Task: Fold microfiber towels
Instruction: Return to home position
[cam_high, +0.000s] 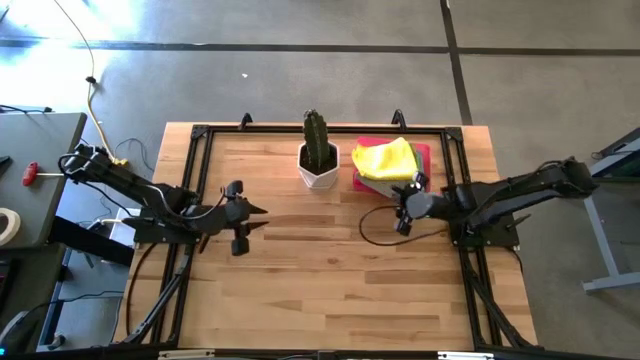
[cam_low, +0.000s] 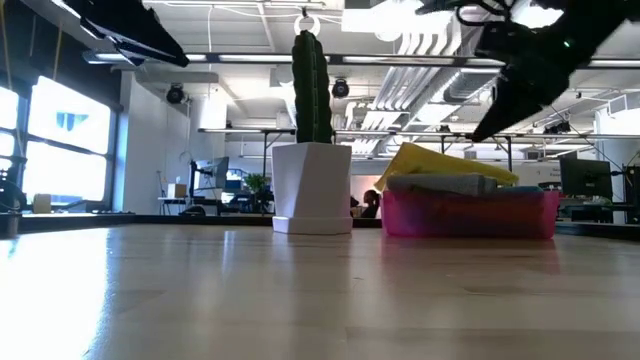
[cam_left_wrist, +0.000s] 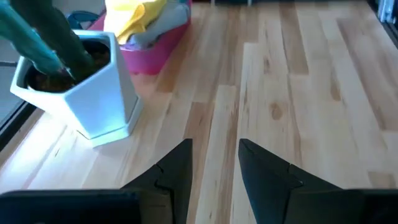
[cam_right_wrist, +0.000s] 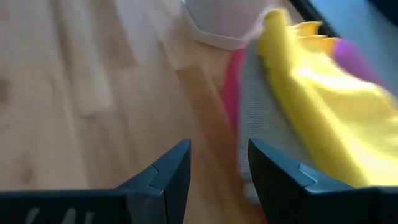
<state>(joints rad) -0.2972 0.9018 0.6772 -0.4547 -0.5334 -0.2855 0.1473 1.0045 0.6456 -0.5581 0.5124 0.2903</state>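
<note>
1. Yellow towel (cam_high: 385, 158) sits heaped high in the tray (cam_high: 424, 150); it could slump over the rim.
2. Right gripper (cam_high: 403, 212), fingers spread and empty, hangs just beside the tray: a careless swing could snag cloth.
3. Left gripper (cam_high: 258, 212), spread too, is over the left side of the table.

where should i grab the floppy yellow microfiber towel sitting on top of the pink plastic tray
Probably pinch the yellow towel by its raised, bunched ridge, straight down from above. It lies crumpled on top, higher than the pink tray wall, with the white cactus pot close beside, so a sideways approach looks cramped. The right gripper is nearest.
</note>
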